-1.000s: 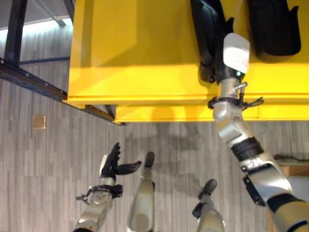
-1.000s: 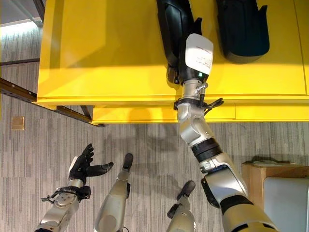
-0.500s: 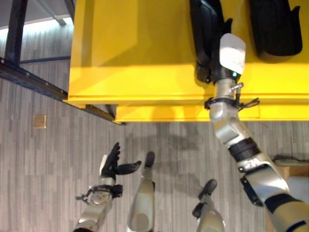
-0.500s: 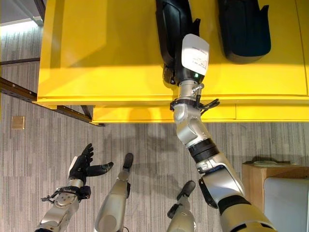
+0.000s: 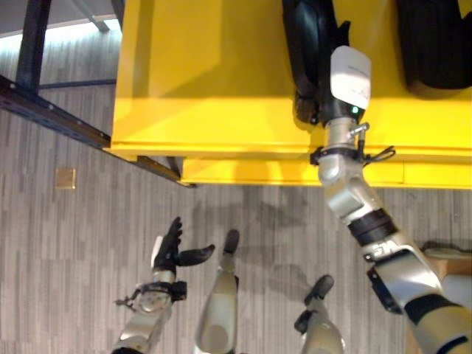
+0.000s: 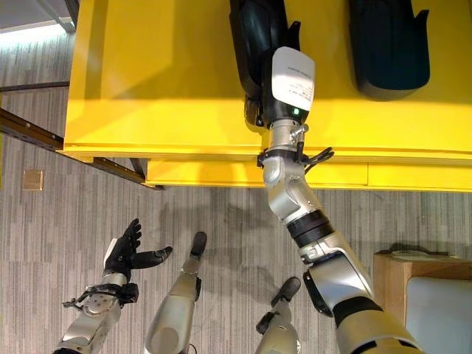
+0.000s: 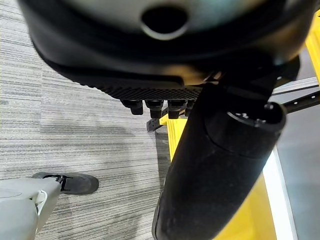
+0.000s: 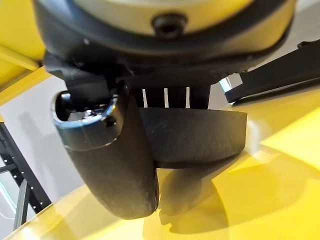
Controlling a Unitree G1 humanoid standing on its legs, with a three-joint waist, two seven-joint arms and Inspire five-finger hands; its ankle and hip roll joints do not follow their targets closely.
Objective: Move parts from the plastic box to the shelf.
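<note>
Overhead, from the left eye view: right hand [image 5: 318, 88] reaching onto the yellow shelf [image 5: 214, 81], lying against the near end of a long black part [image 5: 306, 37] close to the shelf's front edge; second black part [image 5: 435, 44] resting nearer the shelf's right end. Left hand [image 5: 171, 249] hanging low over the grey floor [image 5: 66, 258], fingers straight, thumb spread, holding nothing.

Right eye view: repeating the same layout.

Left wrist view: showing fingers relaxed above the floor.

Right wrist view: showing thumb and fingers curling round the black part's end, pressing it on the shelf.
</note>
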